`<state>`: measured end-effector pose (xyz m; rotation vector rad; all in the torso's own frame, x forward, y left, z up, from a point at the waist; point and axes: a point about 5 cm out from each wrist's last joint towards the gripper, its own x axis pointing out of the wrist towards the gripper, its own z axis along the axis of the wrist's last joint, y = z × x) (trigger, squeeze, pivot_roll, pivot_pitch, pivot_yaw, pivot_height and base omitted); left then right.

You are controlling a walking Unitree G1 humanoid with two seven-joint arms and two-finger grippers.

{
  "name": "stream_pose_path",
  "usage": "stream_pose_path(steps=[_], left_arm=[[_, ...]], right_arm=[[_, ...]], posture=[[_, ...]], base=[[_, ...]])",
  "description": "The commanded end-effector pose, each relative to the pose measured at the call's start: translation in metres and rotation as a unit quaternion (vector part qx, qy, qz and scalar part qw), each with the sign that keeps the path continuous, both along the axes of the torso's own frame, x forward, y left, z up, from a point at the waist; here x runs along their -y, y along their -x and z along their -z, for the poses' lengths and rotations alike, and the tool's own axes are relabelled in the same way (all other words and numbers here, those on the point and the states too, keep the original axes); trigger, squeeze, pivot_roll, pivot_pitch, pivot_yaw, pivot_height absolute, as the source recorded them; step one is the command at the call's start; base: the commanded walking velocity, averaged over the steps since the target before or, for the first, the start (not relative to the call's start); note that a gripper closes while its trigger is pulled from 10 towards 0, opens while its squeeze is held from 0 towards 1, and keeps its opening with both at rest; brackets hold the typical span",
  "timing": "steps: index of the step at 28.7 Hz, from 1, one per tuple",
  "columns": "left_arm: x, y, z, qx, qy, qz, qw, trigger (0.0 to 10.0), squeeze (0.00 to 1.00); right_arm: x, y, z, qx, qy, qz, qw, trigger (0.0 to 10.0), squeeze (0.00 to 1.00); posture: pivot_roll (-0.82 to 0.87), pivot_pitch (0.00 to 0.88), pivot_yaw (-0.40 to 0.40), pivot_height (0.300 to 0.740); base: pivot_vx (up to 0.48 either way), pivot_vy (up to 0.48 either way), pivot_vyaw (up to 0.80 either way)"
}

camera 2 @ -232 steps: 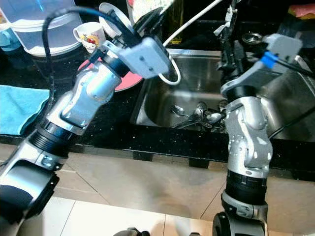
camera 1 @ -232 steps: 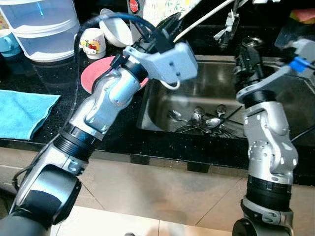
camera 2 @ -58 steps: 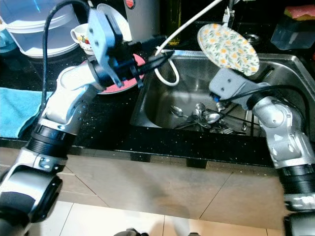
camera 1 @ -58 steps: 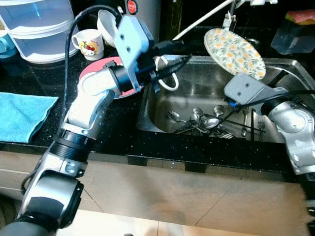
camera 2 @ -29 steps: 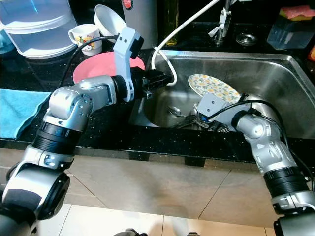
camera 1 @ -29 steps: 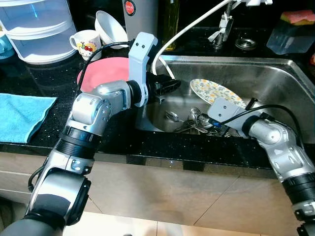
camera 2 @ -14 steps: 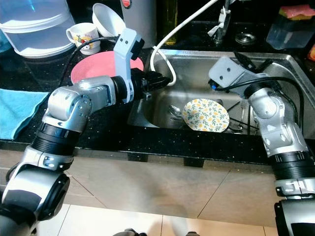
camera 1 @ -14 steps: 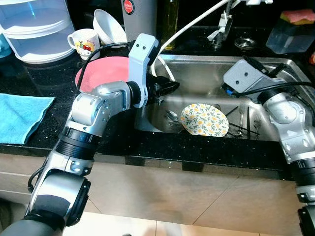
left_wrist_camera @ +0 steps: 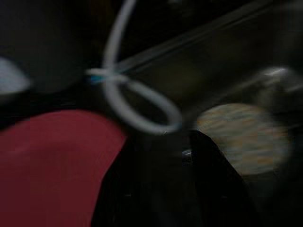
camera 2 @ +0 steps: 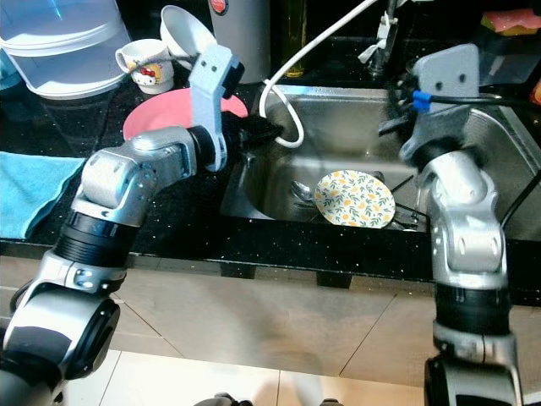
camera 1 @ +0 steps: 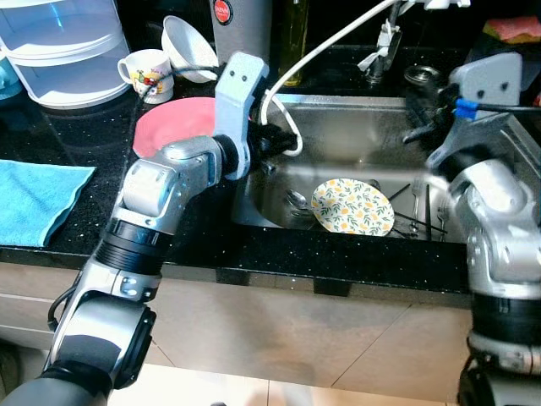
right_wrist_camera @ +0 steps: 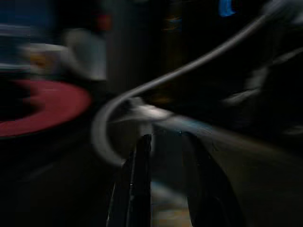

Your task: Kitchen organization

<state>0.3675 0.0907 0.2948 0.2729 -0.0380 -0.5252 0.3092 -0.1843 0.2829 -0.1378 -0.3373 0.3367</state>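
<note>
A floral plate (camera 1: 352, 206) lies in the steel sink (camera 1: 338, 114), resting on cutlery (camera 1: 295, 201) near the front wall. My right gripper (camera 1: 420, 114) is raised above the sink's back right part, well clear of the plate; it is open with nothing between its fingers (right_wrist_camera: 142, 161). My left gripper (camera 1: 281, 142) hovers at the sink's left rim beside a looped white hose (camera 1: 286, 128). A red plate (camera 1: 176, 123) lies flat on the black counter just behind the left forearm.
On the counter behind the red plate are a cartoon mug (camera 1: 145, 66) and a white bowl (camera 1: 190, 38), with a clear plastic container (camera 1: 59, 42) to their left. A blue cloth (camera 1: 34, 199) lies at the left front. The faucet (camera 1: 385, 42) rises behind the sink.
The right gripper carried the floral plate down from above the sink, laid it on the cutlery and let go. It has since risen up and back. The left gripper came down.
</note>
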Motion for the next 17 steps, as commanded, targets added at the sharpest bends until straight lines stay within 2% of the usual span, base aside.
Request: stream_pose_path(steps=[1, 2, 3, 5, 8, 14, 17], left_arm=[[0.001, 0.002, 0.000, 0.023, -0.048, -0.010, 0.999, 10.0, 0.00], [-0.001, 0.004, 0.003, 0.035, -0.087, -0.008, 0.996, 10.0, 0.00], [-0.007, 0.006, 0.007, 0.052, -0.153, -0.010, 0.987, 10.0, 0.00], [-0.019, 0.008, 0.015, 0.054, -0.224, -0.017, 0.973, 10.0, 0.00], [-0.037, 0.011, 0.025, 0.029, -0.263, -0.024, 0.964, 10.0, 0.00], [-0.041, 0.008, 0.019, 0.039, -0.278, -0.025, 0.960, 10.0, 0.00], [-0.048, 0.002, 0.018, 0.044, -0.302, -0.031, 0.952, 10.0, 0.00]], right_arm=[[-0.009, 0.005, -0.003, -0.004, -0.012, -0.037, 0.999, 10.0, 0.00], [-0.010, 0.006, -0.003, -0.003, -0.025, -0.040, 0.999, 10.0, 0.00], [-0.010, 0.005, -0.003, -0.004, -0.036, -0.035, 0.999, 10.0, 0.00], [-0.008, 0.003, -0.003, -0.004, -0.041, -0.019, 0.999, 10.0, 0.00], [-0.002, 0.002, -0.007, -0.016, -0.053, -0.002, 0.998, 10.0, 0.00], [-0.001, 0.002, -0.008, -0.021, -0.053, -0.002, 0.998, 10.0, 0.00], [-0.003, 0.001, -0.009, -0.018, -0.054, 0.000, 0.998, 10.0, 0.00]], posture=[[0.03, 0.128, 0.068, 0.740], [0.03, 0.124, 0.068, 0.740], [0.03, 0.120, 0.073, 0.740], [0.03, 0.120, 0.073, 0.740], [0.05, 0.106, 0.063, 0.740], [0.05, 0.096, 0.057, 0.740], [0.05, 0.089, 0.060, 0.740]], base=[[0.000, 0.000, 0.00], [0.000, 0.000, 0.00], [0.000, 0.000, 0.00], [0.000, 0.000, 0.00], [0.000, 0.000, 0.00], [0.000, 0.000, 0.00], [0.000, 0.000, 0.00]])
